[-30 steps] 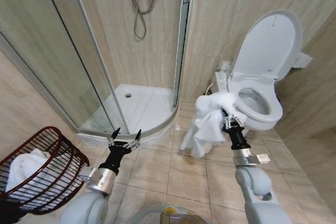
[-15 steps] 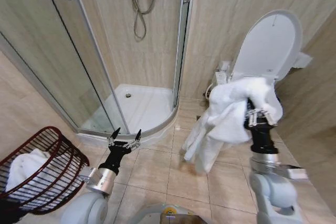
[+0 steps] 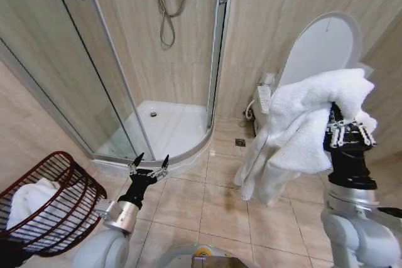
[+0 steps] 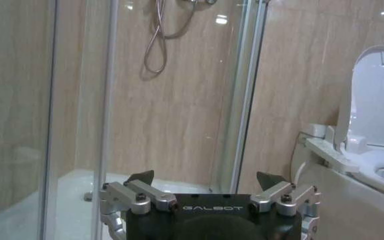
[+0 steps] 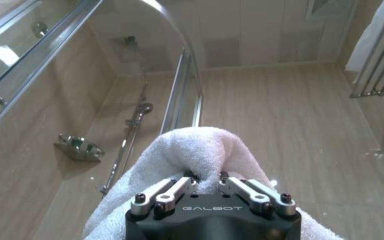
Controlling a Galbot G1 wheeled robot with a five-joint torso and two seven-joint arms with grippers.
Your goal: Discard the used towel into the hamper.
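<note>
A white used towel (image 3: 301, 131) hangs in folds from my right gripper (image 3: 347, 131), which is shut on its top, raised at the right in front of the toilet. The right wrist view shows the same towel (image 5: 199, 150) bunched between the closed fingers (image 5: 168, 192). The hamper (image 3: 59, 208), a dark reddish-brown openwork basket, stands on the floor at the far left with a white cloth (image 3: 28, 199) inside. My left gripper (image 3: 149, 166) is low at the left, open and holding nothing, a little right of the hamper; it also appears in the left wrist view (image 4: 205, 180).
A glass-walled corner shower (image 3: 163, 123) stands ahead at the left, its curved tray on the floor. A white toilet with its lid (image 3: 320, 48) up stands behind the towel at the right. Beige floor tiles (image 3: 207, 205) lie between hamper and toilet.
My right gripper has lifted the towel up and to the right, away from the toilet bowl. The left arm and the hamper have not moved.
</note>
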